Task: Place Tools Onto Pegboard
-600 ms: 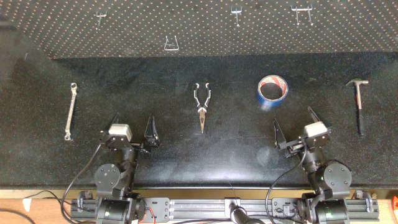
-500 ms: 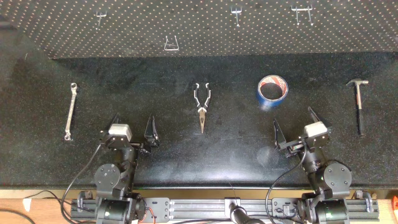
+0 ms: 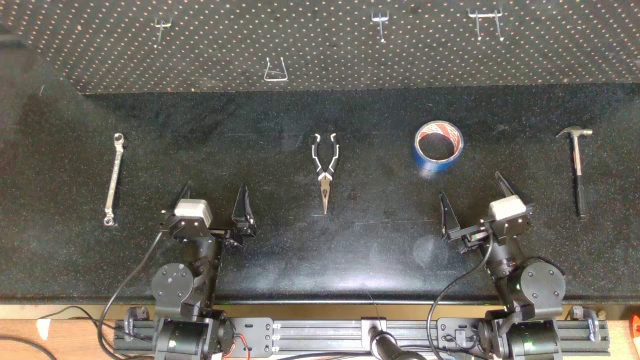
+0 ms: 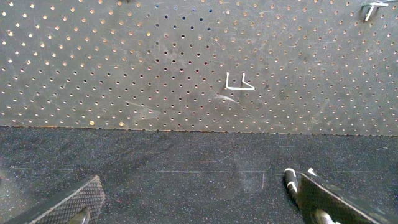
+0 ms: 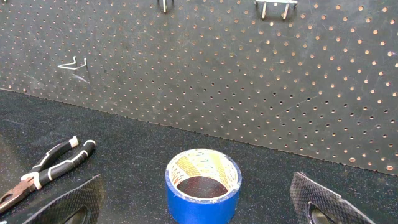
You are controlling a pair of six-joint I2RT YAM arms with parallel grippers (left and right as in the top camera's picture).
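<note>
— Black mat point(image 3: 380, 250) under both arms, pegboard point(image 3: 300, 40) standing along its far edge. Where do we log the tools?
— All four flat on the mat, none hung yet. Tape roll point(image 5: 203, 185) is straight ahead of the right gripper point(image 3: 473, 200), hole facing up. Pliers point(image 3: 324, 172) lie ahead and to that gripper's left, between the two arms, handles toward the board. Hammer point(image 3: 576, 170) is ahead on its right, head toward the board. Wrench point(image 3: 113, 178) is ahead and left of the left gripper point(image 3: 213, 198).
— Why spread so wide?
— We'd guess so each can be picked without bumping a neighbour; they're well apart in one row, near the board.
— Hooks?
— Bare. Loop hook point(image 4: 239, 82) is almost dead ahead of the left gripper, low on the board. Double hook point(image 5: 276, 7) is higher up, ahead of the right one. We'd say bare because they wait for the tools.
— Grippers?
— Both released, jaws spread wide, nothing between them, low and close to their own bases. We read that as a ready pose; task not started. Tape looks the easiest first grab for the right arm.
</note>
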